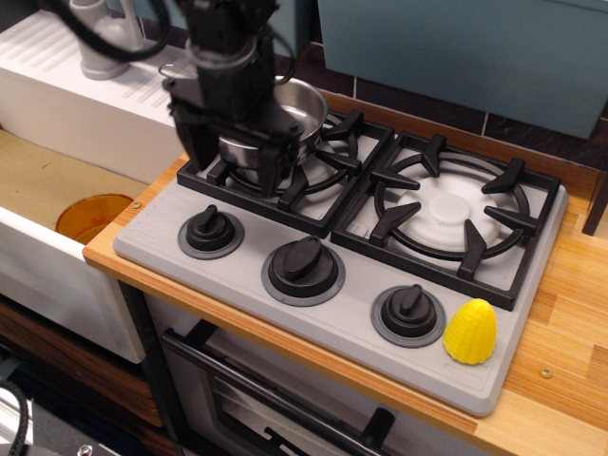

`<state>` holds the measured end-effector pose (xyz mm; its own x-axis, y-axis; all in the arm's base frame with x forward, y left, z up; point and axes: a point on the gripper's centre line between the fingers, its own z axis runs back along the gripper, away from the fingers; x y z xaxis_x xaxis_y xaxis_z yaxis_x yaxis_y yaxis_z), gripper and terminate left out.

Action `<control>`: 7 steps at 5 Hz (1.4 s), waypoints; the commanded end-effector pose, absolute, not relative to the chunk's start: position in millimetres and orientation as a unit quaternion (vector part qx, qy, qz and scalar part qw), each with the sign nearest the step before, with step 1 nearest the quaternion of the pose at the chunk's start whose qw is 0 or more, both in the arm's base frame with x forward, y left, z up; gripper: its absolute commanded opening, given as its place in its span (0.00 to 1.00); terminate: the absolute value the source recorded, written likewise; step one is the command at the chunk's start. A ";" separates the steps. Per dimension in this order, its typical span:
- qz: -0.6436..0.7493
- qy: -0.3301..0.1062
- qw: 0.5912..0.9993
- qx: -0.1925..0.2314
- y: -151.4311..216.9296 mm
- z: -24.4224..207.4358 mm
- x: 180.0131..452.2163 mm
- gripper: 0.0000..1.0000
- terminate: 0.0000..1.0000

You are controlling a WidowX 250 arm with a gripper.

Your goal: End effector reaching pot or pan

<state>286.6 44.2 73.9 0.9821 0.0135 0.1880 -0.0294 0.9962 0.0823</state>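
Gripper (237, 161) over the saucepan (285, 119), upper left of frame, motion-blurred.
Pan sits on the left burner grate (285, 166); gripper body covers its near-left side, fingers pointing down at the pan wall. Can't tell jaw opening or whether it has hold of anything. Right burner (456, 214) bare; yellow corn (470, 331) at lower right by the knobs.

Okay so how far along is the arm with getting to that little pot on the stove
The approach looks done: the gripper is low over the left burner grate, right against the front of the steel pot. The closing-in itself is in hand; the picture is blurred there, so I cannot tell whether the fingers touch the pot or whether they are open. Clear contact or a grip is not shown yet.
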 end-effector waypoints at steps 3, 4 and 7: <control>0.044 -0.117 0.991 0.035 8.8 105.1 344.5 1.00 0.00; 0.036 -0.130 0.990 0.042 12.5 103.9 348.7 1.00 0.00; 0.022 -0.158 0.986 0.053 15.4 94.0 364.1 1.00 0.00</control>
<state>357.8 13.4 76.4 0.9631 0.0224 0.2681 -0.0499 0.9941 0.0963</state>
